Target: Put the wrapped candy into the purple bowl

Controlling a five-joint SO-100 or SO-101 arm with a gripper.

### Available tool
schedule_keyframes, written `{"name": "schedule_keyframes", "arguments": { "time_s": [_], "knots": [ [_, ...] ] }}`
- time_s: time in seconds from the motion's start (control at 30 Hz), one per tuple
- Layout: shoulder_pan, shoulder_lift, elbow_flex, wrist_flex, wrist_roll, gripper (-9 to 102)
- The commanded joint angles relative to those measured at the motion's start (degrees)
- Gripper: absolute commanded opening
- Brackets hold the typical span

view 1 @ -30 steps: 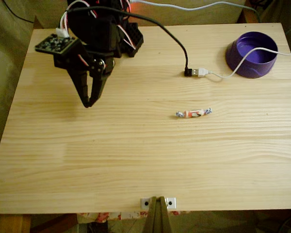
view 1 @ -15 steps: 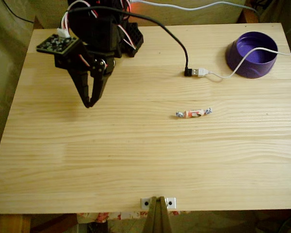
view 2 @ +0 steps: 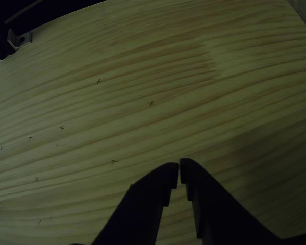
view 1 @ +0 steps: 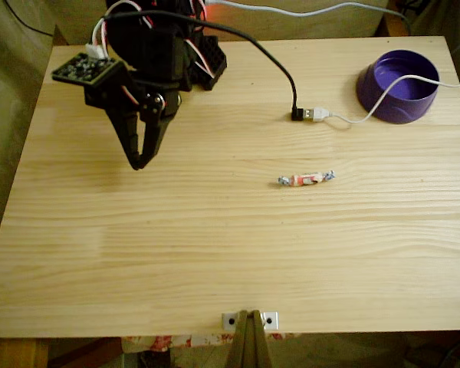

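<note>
Pale pine table w/ visible grain takes up most of the fixed view; in the other view its surface carries several small pencil-like x marks.

Black arm stands at the table's far left corner in the fixed view, red-white wires at the top, small circuit board sticking out to its left. Gripper points down over the left part of the table, tips nearly together, nothing between them. Other view confirms: gripper w/ both dark fingers meeting at the tips, only a hairline gap, bare wood under it.

Purple bowl sits at the far right corner, upright, opening up. A white cable drapes across its rim and runs down to a silver USB plug, which joins a black connector and black cable leading back toward the arm.

Wrapped candy lies flat on the wood approx. mid-table, right of centre, long axis roughly left-right, twisted ends at both sides. It's below the USB plug, apart from it, well apart from the bowl and from the gripper.

Small metal bracket at the near edge, centre.
</note>
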State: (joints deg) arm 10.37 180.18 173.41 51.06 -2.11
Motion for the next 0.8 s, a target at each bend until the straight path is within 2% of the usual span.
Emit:
{"name": "schedule_keyframes", "arguments": {
  "time_s": [0.0,0.17,0.3,0.47,0.63,0.7,0.77],
  "knots": [
    [-0.9,0.6,-0.9,-0.2,-1.1,-2],
    [-4.6,0.6,-0.9,-0.1,-4.2,-2],
    [-1.8,0.6,-1.1,-0.5,-3.1,-2],
    [-0.4,-0.6,-4.8,-0.3,-9.8,-2],
    [-0.4,-14.1,-16.9,-2.0,-16.6,-2],
    [-1.0,-22.0,-24.2,-0.7,-25.7,-2],
    [-1.4,-29.4,-31.5,0.8,-29.6,-2]
  ]
}}
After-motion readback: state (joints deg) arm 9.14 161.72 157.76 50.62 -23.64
